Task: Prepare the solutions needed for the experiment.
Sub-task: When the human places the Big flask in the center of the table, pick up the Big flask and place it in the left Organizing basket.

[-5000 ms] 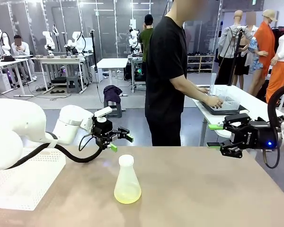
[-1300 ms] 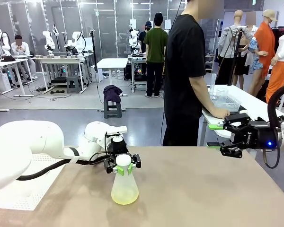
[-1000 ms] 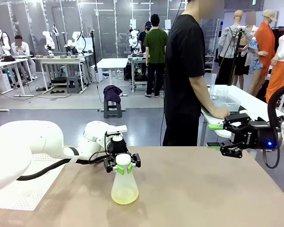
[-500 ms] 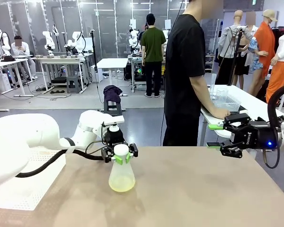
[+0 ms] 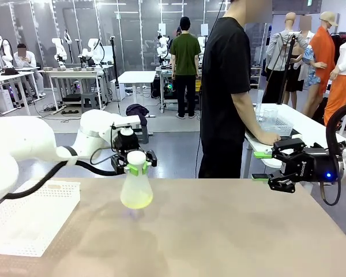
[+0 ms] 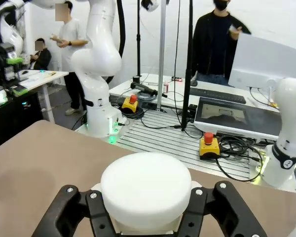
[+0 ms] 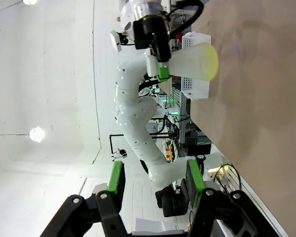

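Now the left gripper [image 5: 136, 166] is clamped on the flask [image 5: 136, 191] neck, holding it with the solution [image 5: 136, 201] above the table [image 5: 230, 231]. The right gripper [image 5: 264, 167] waits apart, empty. A slip or tilt could spill it.

Pale yellow, see-through solution [image 5: 136, 200], lying as a shallow layer in the bottom of a frosted conical flask [image 5: 136, 186]. Flask upright, wide at the base, narrow at the neck, topped by a white round rim [image 6: 145, 190]. Clamped at the neck between the green pads of the left gripper [image 5: 136, 166] and held clear of the table [image 5: 219, 231], a faint shadow beneath it. Positioned left of the table's middle, near the far edge. Seen sideways in the right wrist view, yellow at the base [image 7: 212, 61].
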Motion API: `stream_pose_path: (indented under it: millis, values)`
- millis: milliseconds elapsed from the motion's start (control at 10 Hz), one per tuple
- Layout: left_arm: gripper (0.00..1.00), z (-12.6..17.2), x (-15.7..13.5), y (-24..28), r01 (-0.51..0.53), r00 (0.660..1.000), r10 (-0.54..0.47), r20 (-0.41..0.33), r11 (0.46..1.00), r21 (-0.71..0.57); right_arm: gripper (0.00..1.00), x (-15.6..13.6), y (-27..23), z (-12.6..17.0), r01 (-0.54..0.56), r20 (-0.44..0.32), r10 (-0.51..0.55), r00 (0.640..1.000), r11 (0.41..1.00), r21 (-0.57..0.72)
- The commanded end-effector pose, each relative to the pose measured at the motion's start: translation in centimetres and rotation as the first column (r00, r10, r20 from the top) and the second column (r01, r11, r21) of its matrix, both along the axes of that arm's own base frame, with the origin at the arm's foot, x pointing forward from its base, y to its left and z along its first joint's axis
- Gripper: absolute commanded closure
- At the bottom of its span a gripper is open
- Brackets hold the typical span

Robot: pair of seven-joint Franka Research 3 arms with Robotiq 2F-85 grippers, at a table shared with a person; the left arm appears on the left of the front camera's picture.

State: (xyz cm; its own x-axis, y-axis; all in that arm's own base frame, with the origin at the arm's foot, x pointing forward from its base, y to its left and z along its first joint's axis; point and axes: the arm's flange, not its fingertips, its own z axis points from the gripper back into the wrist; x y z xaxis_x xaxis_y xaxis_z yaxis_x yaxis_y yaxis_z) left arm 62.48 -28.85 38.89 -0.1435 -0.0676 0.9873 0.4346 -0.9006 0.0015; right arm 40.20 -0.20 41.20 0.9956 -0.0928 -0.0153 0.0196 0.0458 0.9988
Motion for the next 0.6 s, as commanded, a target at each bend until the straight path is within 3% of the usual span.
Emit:
stream_pose_path:
  millis: [0,300,500]
  values:
    - [0.97,2.4,-2.9,3.3,-0.102,0.995,0.101,0.004,0.995,0.005,0.37,0.0,0.0,0.0,-0.001,0.002,0.0,1.0,1.0,0.007]
    - [0.97,4.5,-4.4,10.1,-0.263,0.963,0.264,0.058,0.964,-0.033,0.37,0.0,0.0,0.0,-0.001,0.002,0.0,1.0,1.0,0.007]
    - [0.97,5.3,-5.1,15.6,-0.388,0.917,0.393,0.07,0.918,-0.078,0.37,0.0,0.0,0.0,-0.001,0.002,0.0,1.0,1.0,0.007]
